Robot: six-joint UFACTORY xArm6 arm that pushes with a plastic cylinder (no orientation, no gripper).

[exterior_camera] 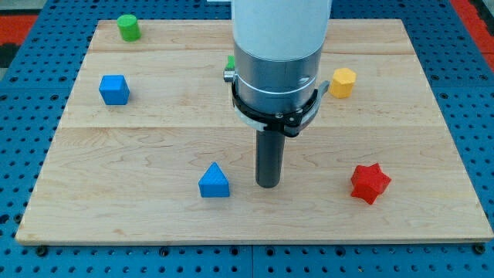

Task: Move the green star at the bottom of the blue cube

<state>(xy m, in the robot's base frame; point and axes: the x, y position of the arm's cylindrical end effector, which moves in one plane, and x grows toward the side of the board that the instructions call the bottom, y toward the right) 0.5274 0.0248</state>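
Observation:
The blue cube (pixel 114 89) sits at the view's left on the wooden board (pixel 154 154). Only a small green sliver (pixel 231 62), likely the green star, shows at the left edge of the arm's body; the rest is hidden behind the arm. My tip (pixel 268 184) rests on the board near the centre, below that sliver and far to the right of the blue cube. It touches no block.
A green cylinder (pixel 128 28) stands at the top left. A blue triangular block (pixel 214 181) lies just left of my tip. A yellow block (pixel 343 82) is at the right, a red star (pixel 370 183) at the lower right.

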